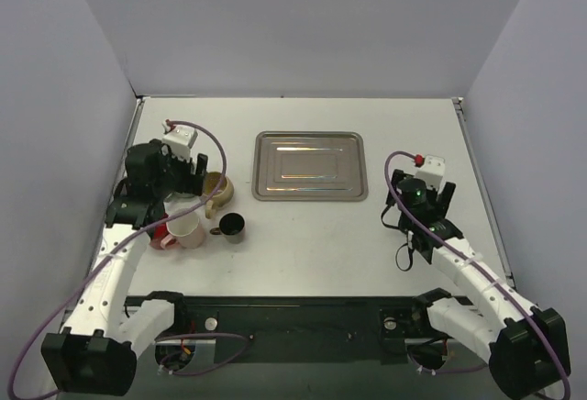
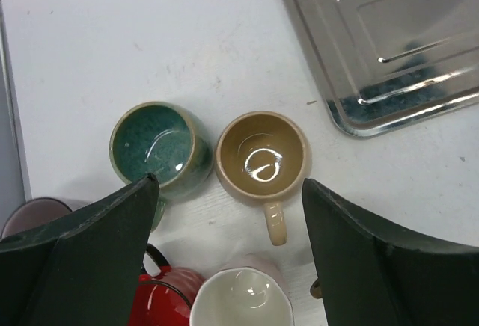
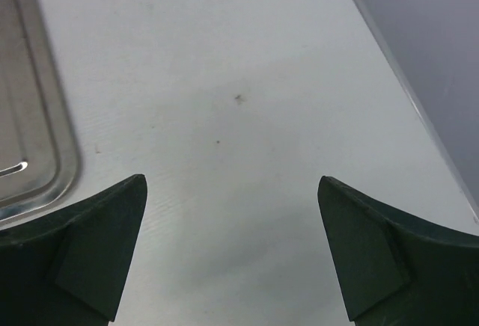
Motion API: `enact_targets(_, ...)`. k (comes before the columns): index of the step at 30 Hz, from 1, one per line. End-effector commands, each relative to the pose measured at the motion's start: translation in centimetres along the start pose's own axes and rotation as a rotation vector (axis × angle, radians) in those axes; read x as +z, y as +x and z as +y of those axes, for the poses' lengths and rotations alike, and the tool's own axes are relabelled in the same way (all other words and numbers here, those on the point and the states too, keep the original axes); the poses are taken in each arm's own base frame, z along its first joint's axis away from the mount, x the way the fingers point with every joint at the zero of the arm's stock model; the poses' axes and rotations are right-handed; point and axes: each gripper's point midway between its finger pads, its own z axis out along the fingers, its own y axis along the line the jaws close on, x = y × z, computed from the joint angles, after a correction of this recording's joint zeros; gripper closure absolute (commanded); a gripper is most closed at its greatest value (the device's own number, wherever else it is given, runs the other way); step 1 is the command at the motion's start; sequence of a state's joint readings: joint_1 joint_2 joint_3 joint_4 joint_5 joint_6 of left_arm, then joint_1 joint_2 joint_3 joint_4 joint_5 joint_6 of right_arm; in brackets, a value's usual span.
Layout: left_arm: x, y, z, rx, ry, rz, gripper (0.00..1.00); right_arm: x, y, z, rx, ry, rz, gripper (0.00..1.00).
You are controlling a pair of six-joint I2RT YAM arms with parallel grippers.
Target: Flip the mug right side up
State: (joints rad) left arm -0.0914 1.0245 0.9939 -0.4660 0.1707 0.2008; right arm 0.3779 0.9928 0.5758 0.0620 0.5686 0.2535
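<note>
Your left fingers [image 2: 90,251] are spread wide above the tan mug [image 2: 262,158], which stands mouth-up on the table [image 2: 187,34] just left of the steel tray [image 2: 389,42] beside a green mug [image 2: 153,143], while your right fingers [image 3: 82,244] hang spread right of that tray.

Noted metal tray [image 1: 309,166] at table [image 1: 312,253] centre. Logged cluster of mugs [image 1: 186,230] left of it, left gripper [image 1: 200,183] above. Found right gripper [image 1: 424,186] over table, right of tray.
</note>
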Motion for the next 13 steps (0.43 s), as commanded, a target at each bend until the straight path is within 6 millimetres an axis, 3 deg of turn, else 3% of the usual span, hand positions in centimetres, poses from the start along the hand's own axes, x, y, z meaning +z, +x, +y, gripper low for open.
enact_targets(1, 0.0, -1.7, 3.5, -0.131, -0.235, -0.244, 0.12, -0.4, 0.3, -4.3, 0.105, 0.168, -0.129, 0.09)
enact_targets(2, 0.0, -1.5, 3.6, -0.138, -0.246, -0.252, 0.12, -0.6, 0.3, -4.8, 0.124, 0.174, -0.152, 0.09)
enact_targets(5, 0.8, 1.7, 3.6, -0.176, -0.271, -0.214, 0.11, -0.8, 2.5, -6.1, 0.118, 0.216, -0.154, 0.09)
enact_targets(10, 1.0, 4.1, 2.6, -0.149, -0.250, -0.276, 0.11, -1.0, 4.0, -6.4, 0.143, 0.198, -0.172, 0.09)
enact_targets(13, 0.8, 4.2, 1.9, -0.152, -0.211, -0.264, 0.11, -1.1, 4.2, -6.7, 0.151, 0.197, -0.205, 0.09)
